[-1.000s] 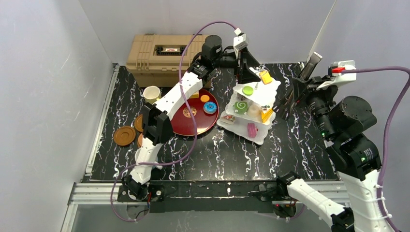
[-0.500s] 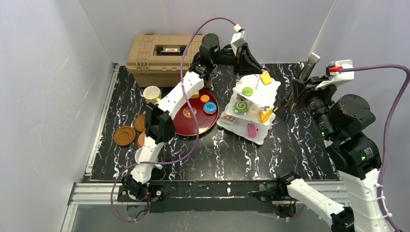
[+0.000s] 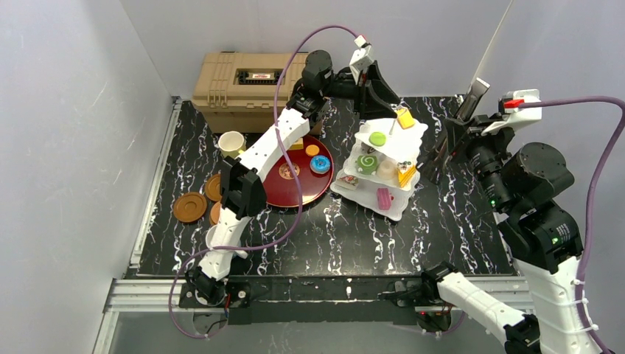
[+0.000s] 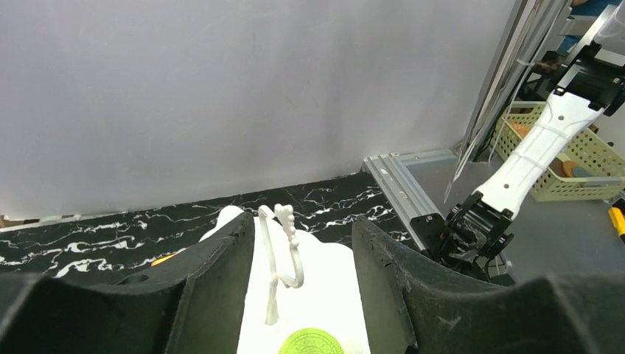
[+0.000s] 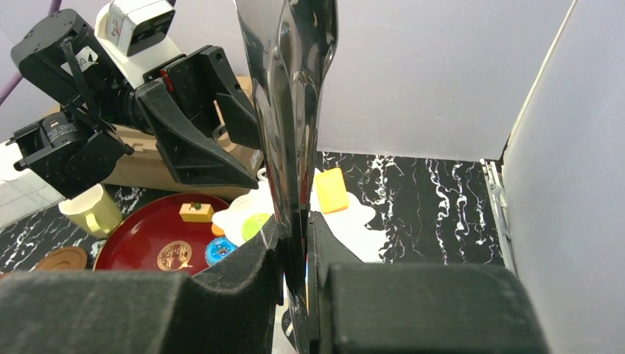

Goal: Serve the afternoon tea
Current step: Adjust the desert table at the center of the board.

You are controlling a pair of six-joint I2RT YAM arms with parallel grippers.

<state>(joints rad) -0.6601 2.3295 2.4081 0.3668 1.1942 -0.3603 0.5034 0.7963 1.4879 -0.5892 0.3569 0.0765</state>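
A: Where does the white three-tier stand (image 3: 407, 144) sit?

B: Upright on the black marbled table (image 3: 442, 221), just right of the dark-red tray (image 3: 304, 189), between the two arms.

A: And the left gripper (image 4: 302, 221)?

B: It hangs over the top tier. Its jaws stand moderately apart, and the stand's wire handle (image 4: 290, 232) rises in the gap, touching neither finger.

A: What is on the tiers?

B: A round green cake (image 3: 377, 138) lies on top near the handle, and a yellow cake (image 3: 404, 117) at the far edge. Lower down are a green swirl cake (image 3: 366, 163), a cream round one (image 3: 386, 169), an orange-yellow slice (image 3: 405, 175) and a pink piece (image 3: 384, 198) on the near rim.

A: The right gripper (image 5: 295, 228)?

B: Clamped tight on a shiny metal utensil (image 5: 295, 110), right of the stand and apart from it. What kind of utensil, I cannot tell.

A: What lies on the tray?

B: A blue doughnut (image 3: 320, 164), a small orange piece (image 3: 312, 150), a brown biscuit (image 3: 288, 171) and a small brown-topped block (image 5: 196, 212).

A: The cups?

B: The pale-yellow mug (image 3: 231, 141) stands left of the tray, in front of the tan case (image 3: 236, 92). Brown saucers (image 3: 189, 207) lie nearer, beside the left arm.
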